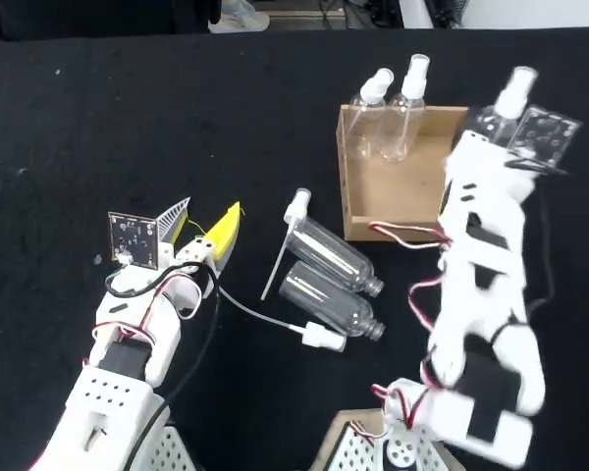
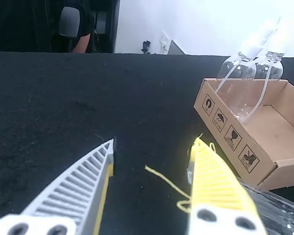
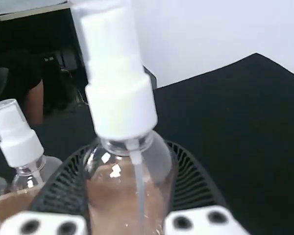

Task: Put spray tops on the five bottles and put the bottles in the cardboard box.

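My right gripper (image 1: 499, 126) is shut on an upright clear bottle (image 3: 122, 191) with a white spray top (image 1: 515, 86), held above the right side of the cardboard box (image 1: 402, 201). Two capped bottles (image 1: 373, 118) (image 1: 408, 110) stand in the box's far left corner. On the table left of the box lie two clear bottles without tops (image 1: 334, 253) (image 1: 329, 299), side by side. Beside them are two loose spray tops (image 1: 297, 207) (image 1: 323, 338) with long tubes. My left gripper (image 1: 202, 228) stands open farther left, with nothing between its grey and yellow fingers (image 2: 213, 181).
The table is covered in black cloth (image 1: 128, 118). The box's left wall faces my left gripper. Wires run down the right arm (image 1: 412, 235) over the box's near right corner. A yellow thread (image 2: 166, 181) hangs from the yellow finger.
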